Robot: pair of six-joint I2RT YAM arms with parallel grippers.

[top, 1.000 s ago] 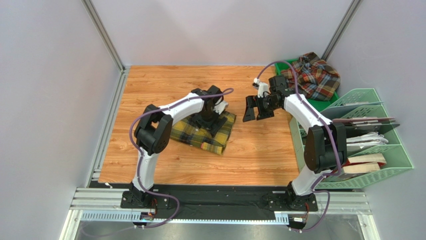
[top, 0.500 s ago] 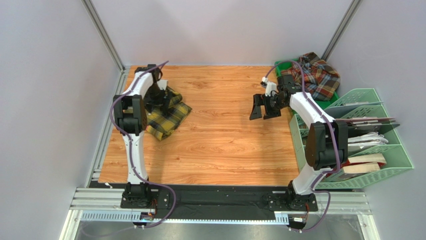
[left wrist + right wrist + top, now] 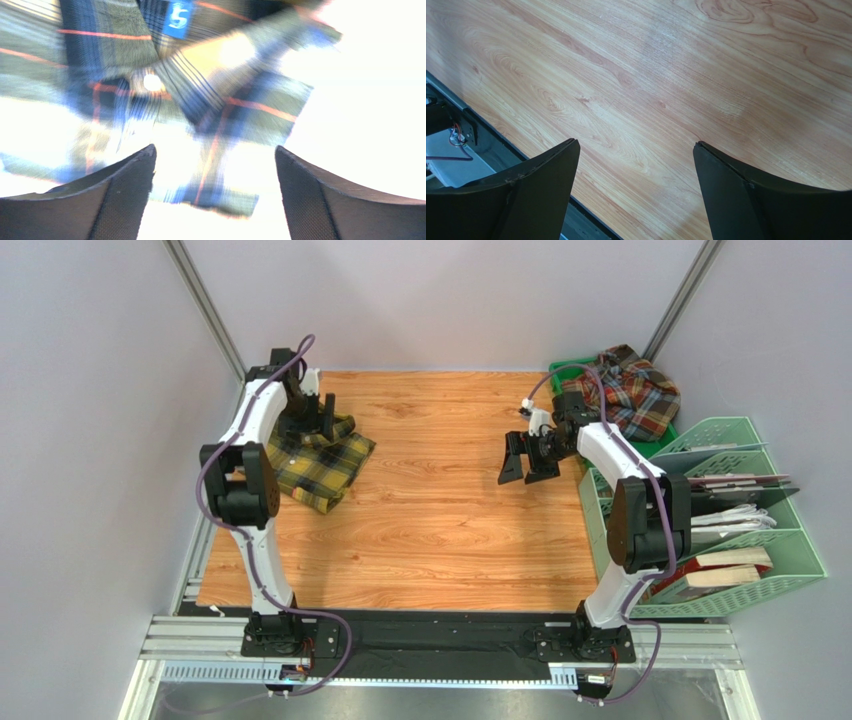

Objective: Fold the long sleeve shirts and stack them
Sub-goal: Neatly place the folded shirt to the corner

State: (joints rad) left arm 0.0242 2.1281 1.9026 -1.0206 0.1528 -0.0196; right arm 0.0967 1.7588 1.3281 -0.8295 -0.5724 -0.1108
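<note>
Left hand [image 3: 214, 150], fingers apart, over the soft, rumpled yellow-black plaid shirt [image 3: 318, 466].

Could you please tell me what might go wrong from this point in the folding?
The yellow shirt lies loosely folded, with the open left hand close over it; a snagged finger could undo the fold. The rust-red shirt sits crumpled in the green tray, so the open right hand may grab only a bunch or drag the tray.
</note>
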